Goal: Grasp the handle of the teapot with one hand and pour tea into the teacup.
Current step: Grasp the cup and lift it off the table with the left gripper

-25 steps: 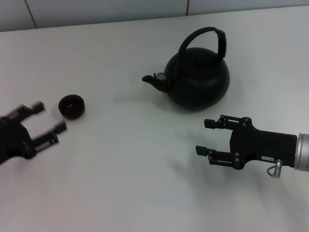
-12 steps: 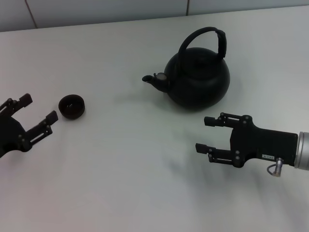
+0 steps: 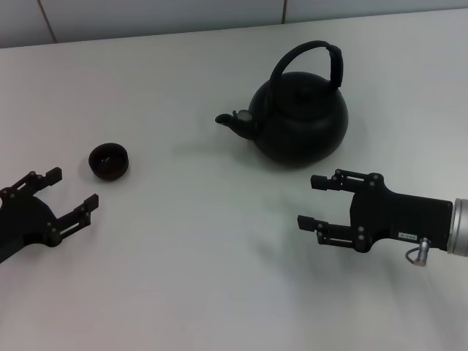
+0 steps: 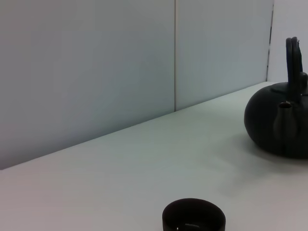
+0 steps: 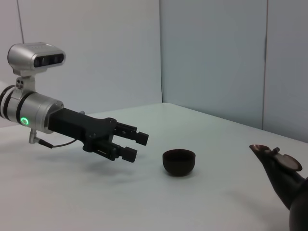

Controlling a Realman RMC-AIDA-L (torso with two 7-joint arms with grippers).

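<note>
The matte-black teapot [image 3: 301, 121] stands at the back right of the white table, spout [image 3: 232, 121] pointing left, its arched handle [image 3: 313, 56] upright. It also shows in the left wrist view [image 4: 279, 120]; its spout shows in the right wrist view [image 5: 276, 159]. The small black teacup [image 3: 109, 161] sits at the left, and shows in the left wrist view [image 4: 193, 221] and right wrist view [image 5: 178, 161]. My right gripper [image 3: 311, 200] is open and empty, in front of the teapot. My left gripper [image 3: 69, 187] is open and empty, in front of and left of the teacup; it shows in the right wrist view [image 5: 134, 146].
The white table [image 3: 197, 241] ends at a grey panelled wall [image 3: 146, 14] behind the teapot. Nothing else stands on the table.
My left gripper has come down lower near the teacup. The right gripper, teapot and teacup have stayed put.
</note>
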